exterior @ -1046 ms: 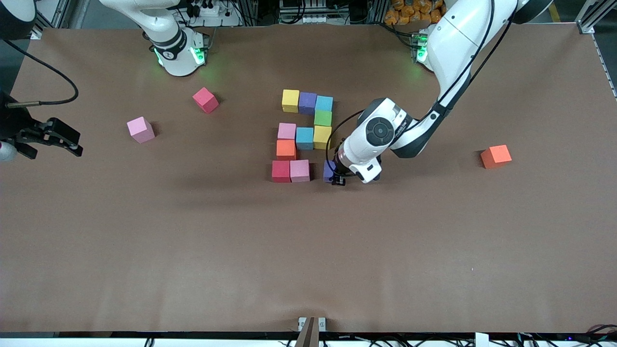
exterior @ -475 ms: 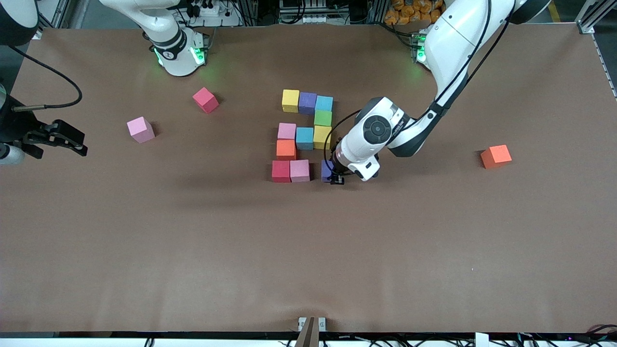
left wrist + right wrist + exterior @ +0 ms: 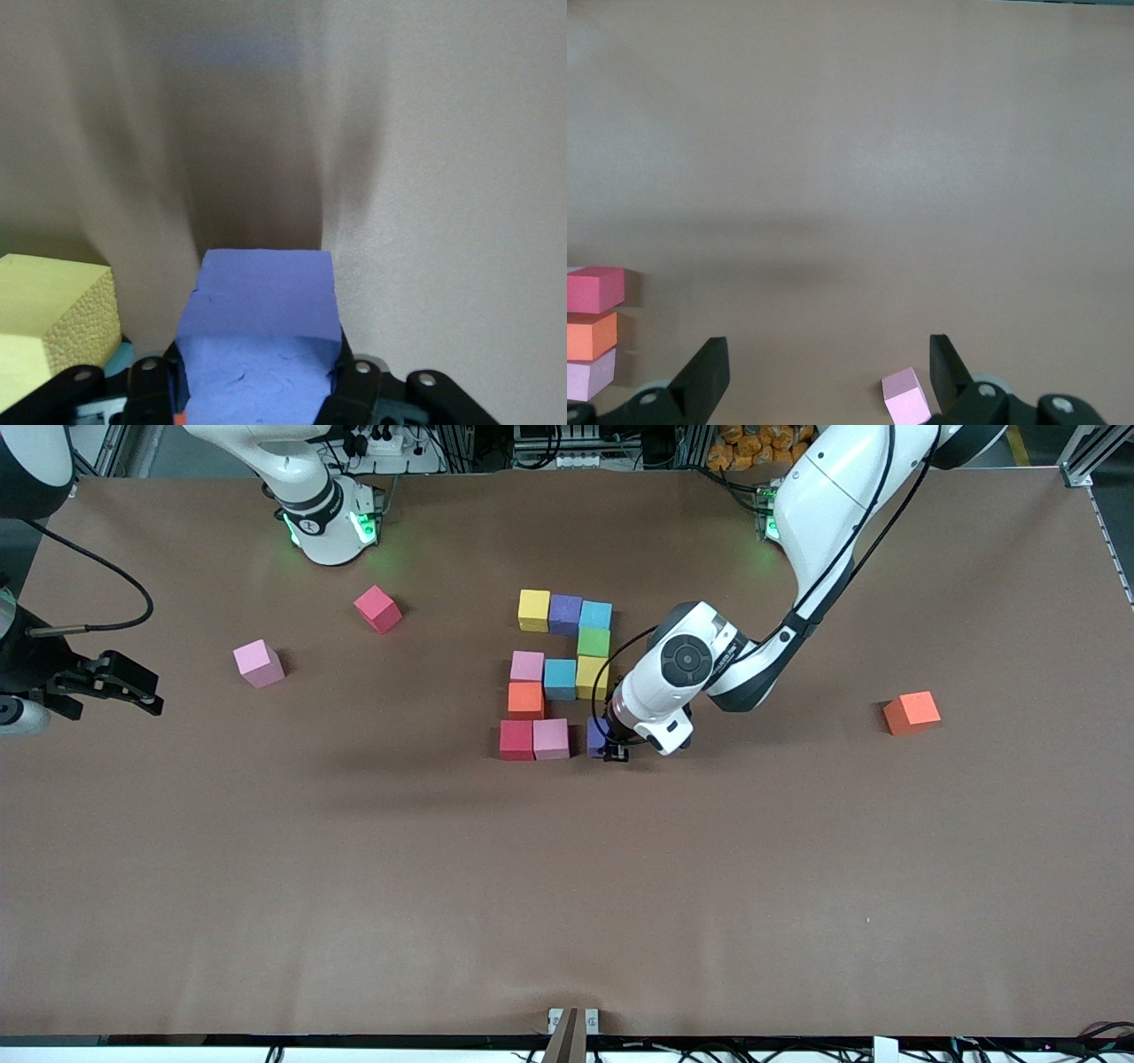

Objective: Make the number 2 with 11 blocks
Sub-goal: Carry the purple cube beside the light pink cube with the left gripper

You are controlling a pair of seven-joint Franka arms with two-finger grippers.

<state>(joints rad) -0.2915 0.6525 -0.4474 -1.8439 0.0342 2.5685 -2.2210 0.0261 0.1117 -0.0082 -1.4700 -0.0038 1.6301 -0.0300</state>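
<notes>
Left wrist view shows the jaws of the left gripper (image 3: 257, 385) clenched on a purple block (image 3: 259, 336), one finger on each side face, with the bench (image 3: 443, 177) close beneath. A yellow block (image 3: 53, 310) sits just beside the held one.

From the front, the left gripper (image 3: 613, 751) stands low at the bottom row of the number 2 (image 3: 556, 677), and the purple block (image 3: 596, 736) it holds lies just beside the pink block (image 3: 551, 738), a thin gap between them. That row already has a red block (image 3: 516, 740) and the pink one; my judgement is that the purple cube is being brought in as the third cube of the row, which would finish the digit. The side grip leaves the face toward the pink cube free, so the two can meet flush.

The right gripper (image 3: 111, 682) waits over the bench edge at the right arm's end, jaws released and empty.

Three spare cubes lie well apart from the figure: a loose pink block (image 3: 259, 663), a loose red block (image 3: 378, 608) and a loose orange block (image 3: 912, 712).
</notes>
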